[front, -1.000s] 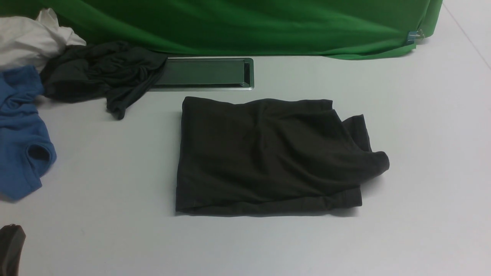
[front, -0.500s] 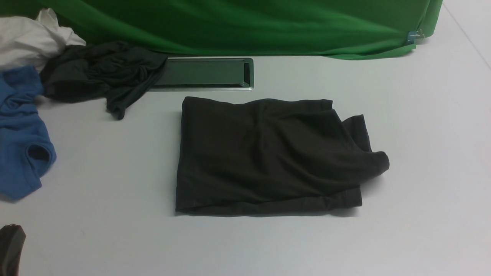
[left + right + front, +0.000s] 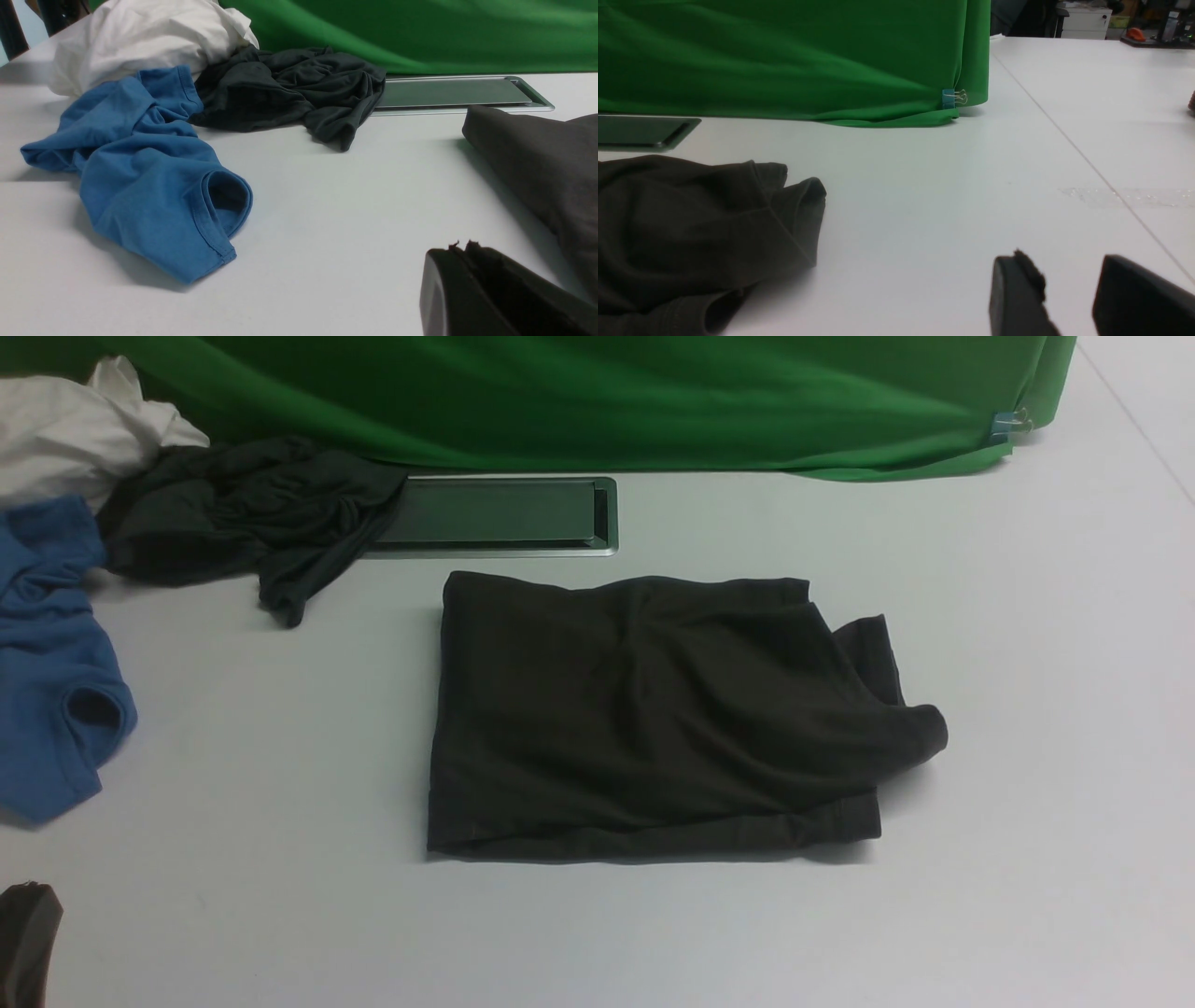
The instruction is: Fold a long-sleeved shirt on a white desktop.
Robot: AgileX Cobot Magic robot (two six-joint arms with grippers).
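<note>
Folded long-sleeved shirt point(image 3: 653, 719) at frame centre on the white desktop point(image 3: 1027, 644).

A cuff end bulges off its right edge. The cable hatch point(image 3: 495, 513) sits just above; a dark garment point(image 3: 243, 513) and blue tee point(image 3: 47, 663) lie upper left. Left gripper point(image 3: 462, 254) is closed and empty; right gripper point(image 3: 1069, 280) is parted, holding nothing.

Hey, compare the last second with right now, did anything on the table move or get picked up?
No visible change. The folded shirt lies in the same place on the desktop, and the clothes pile at the far left is as it was. Nothing was grasped or released.
</note>
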